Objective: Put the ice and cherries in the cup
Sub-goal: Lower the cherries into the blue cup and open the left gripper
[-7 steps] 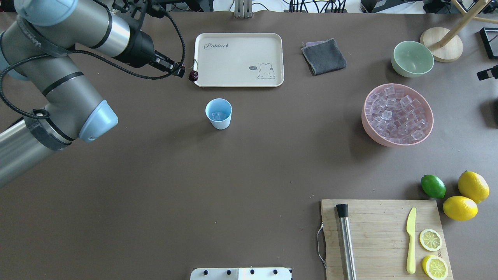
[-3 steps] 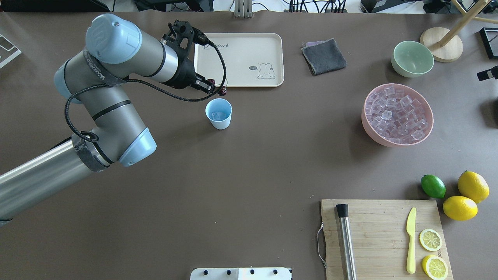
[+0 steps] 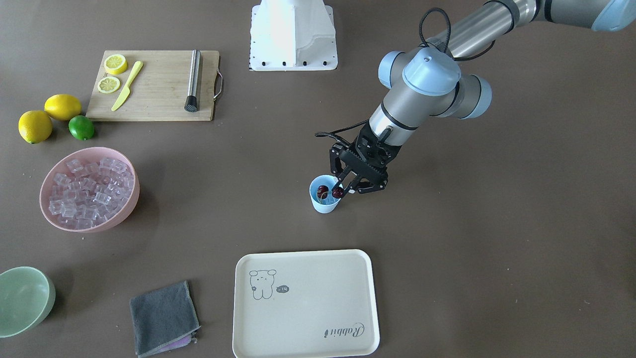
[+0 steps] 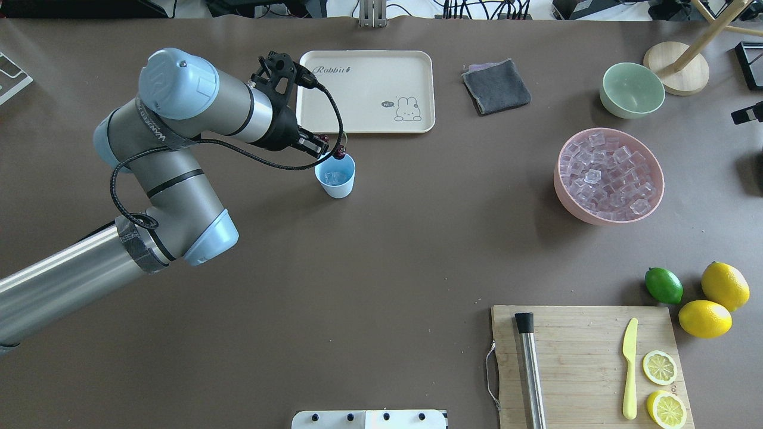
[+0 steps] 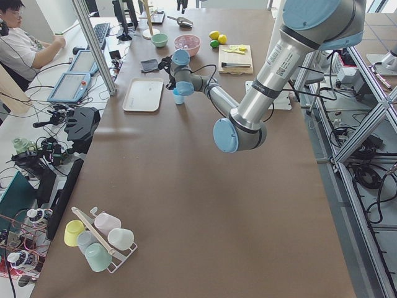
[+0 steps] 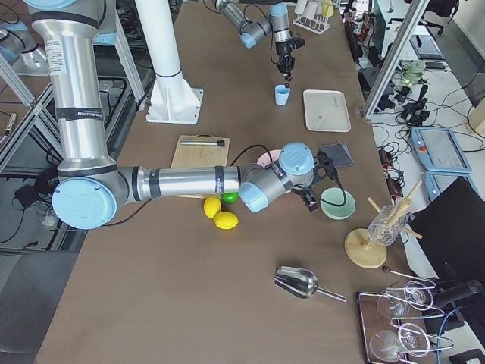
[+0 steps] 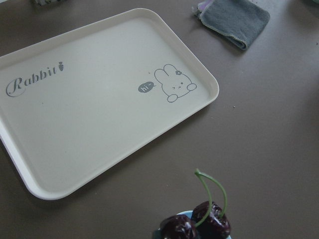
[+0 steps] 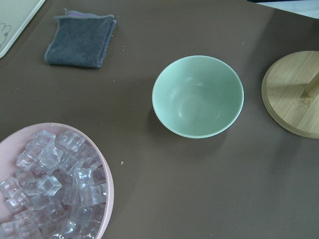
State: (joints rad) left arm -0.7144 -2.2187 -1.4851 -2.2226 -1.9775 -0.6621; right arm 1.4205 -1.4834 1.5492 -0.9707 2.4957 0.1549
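Observation:
The light blue cup stands in front of the tray, with a few ice cubes inside. My left gripper is shut on the cherries, two dark red fruits on green stems, and holds them just over the cup's mouth. The left wrist view shows the cherries at the bottom edge. More ice fills the pink bowl. My right gripper hovers by the green bowl; it is open.
A cream rabbit tray lies behind the cup, with a grey cloth to its right. A pale green bowl, a lime, two lemons and a cutting board with a knife and muddler are on the right.
My left arm has swung right from the tray's left edge and carried the cherries to just above the cup. Nothing else has moved.

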